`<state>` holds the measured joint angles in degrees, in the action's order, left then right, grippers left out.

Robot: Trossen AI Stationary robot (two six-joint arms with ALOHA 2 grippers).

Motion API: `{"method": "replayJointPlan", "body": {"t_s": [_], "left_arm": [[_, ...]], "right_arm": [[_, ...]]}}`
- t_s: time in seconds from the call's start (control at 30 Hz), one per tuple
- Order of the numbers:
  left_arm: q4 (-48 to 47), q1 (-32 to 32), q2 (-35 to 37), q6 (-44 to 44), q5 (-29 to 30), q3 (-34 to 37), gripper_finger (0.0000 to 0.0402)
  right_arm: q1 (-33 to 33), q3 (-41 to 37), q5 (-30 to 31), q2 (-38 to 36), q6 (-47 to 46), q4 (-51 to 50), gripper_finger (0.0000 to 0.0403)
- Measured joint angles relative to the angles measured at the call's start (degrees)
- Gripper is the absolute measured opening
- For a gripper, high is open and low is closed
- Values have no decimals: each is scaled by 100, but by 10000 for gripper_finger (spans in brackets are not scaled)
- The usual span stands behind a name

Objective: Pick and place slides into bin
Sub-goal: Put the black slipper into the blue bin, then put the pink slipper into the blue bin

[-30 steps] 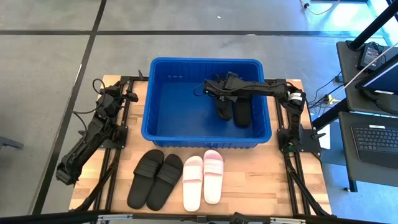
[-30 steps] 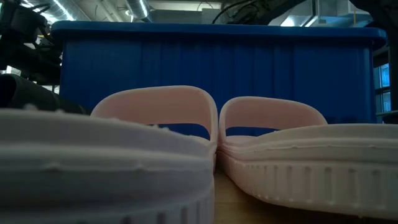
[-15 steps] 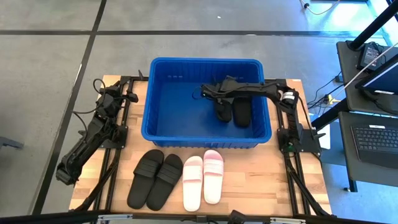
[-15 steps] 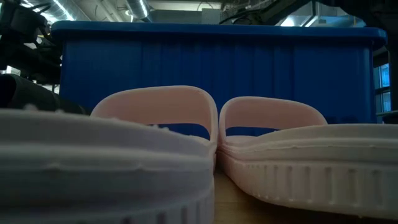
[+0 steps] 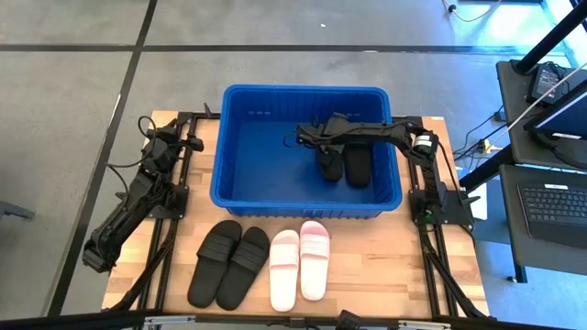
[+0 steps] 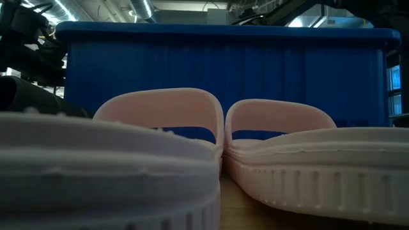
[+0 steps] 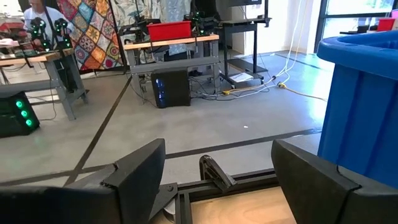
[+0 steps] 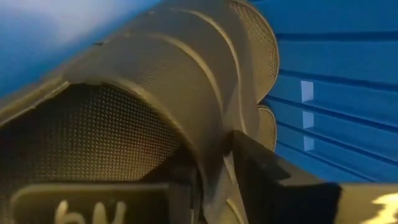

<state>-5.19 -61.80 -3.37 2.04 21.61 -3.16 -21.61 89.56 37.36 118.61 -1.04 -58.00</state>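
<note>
Inside the bin (image 5: pixel 240 179): right gripper (image 5: pixel 323 151) releasing a black pair (image 5: pixel 345 164).
Fingers straddle a strap, clamp loosening; remaining slides (image 5: pixel 260 264) lie on the table, long axes toward the bin; left gripper (image 5: pixel 194 144) parted, idle.

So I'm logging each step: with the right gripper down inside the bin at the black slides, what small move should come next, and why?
Probably finish opening and lift clear. The right gripper is low inside the bin, its fingers around the strap of a black slide lying on the floor beside its mate. Four slides wait on the table.
</note>
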Motion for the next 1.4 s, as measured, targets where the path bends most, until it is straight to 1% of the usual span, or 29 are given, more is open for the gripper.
{"method": "replayJointPlan", "body": {"t_s": [0.17,0.23,0.37,0.57,0.7,0.83,1.03,1.27,1.4], "left_arm": [[0,0,1,0,0,0,290],[0,0,0,-2,-2,0,290],[0,0,1,-2,-2,0,290],[0,0,1,-2,-2,0,290],[0,0,0,-2,-4,0,290],[0,0,0,-3,-4,0,290],[0,0,-1,-4,-4,0,290],[0,0,1,-4,-4,0,290],[0,0,1,-4,-4,0,290]], "right_arm": [[0,-4,-26,0,5,-12,111],[-4,-4,-162,0,94,-11,127],[-4,-11,-452,0,151,-21,171],[-4,-11,-446,0,151,-26,248],[-4,-11,-446,-2,151,-32,282],[-3,-11,-446,-4,150,-192,293],[13,-9,-446,-7,133,-461,293],[13,-3,-446,-29,267,-499,293],[17,166,-452,-31,332,-699,294]]}}
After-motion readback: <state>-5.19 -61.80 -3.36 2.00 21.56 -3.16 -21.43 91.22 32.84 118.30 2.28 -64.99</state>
